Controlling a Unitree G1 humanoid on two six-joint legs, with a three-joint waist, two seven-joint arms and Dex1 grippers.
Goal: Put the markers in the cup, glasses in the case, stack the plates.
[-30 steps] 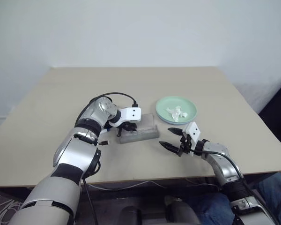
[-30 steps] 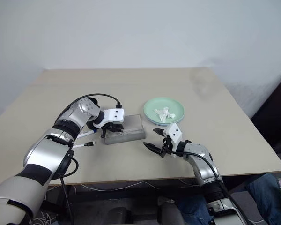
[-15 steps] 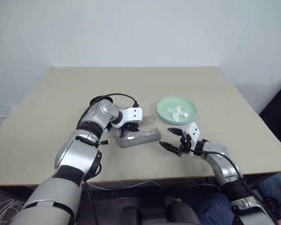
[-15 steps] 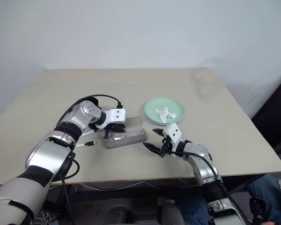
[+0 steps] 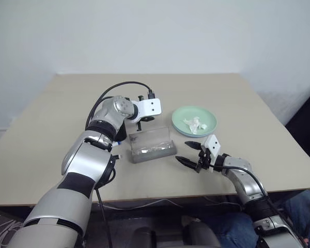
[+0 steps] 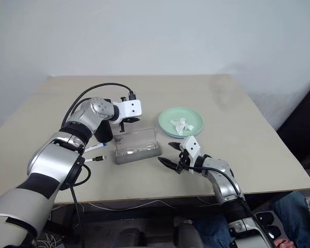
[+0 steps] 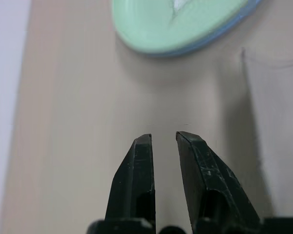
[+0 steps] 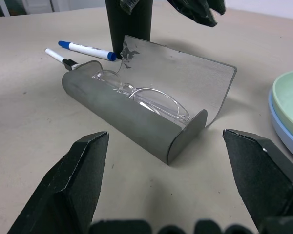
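While my left claw (image 7: 163, 139) hangs nearly pinched, empty, the glasses (image 8: 141, 97) sit in the open case (image 8: 136, 119); thin frame, fragile. Markers (image 8: 83, 48) at its nine o'clock: light, slick — grip mid-barrel. Right claw (image 8: 173, 161) spread wide.

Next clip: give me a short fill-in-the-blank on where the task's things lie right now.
1. The glasses lie inside the open ____.
2. The mint green plate sits on top of the ____ plate.
3. The crumpled tissue lies on the ____ plate.
4. The two markers lie on the ____, beside the black cup.

Missing words: case; light blue; mint green; table
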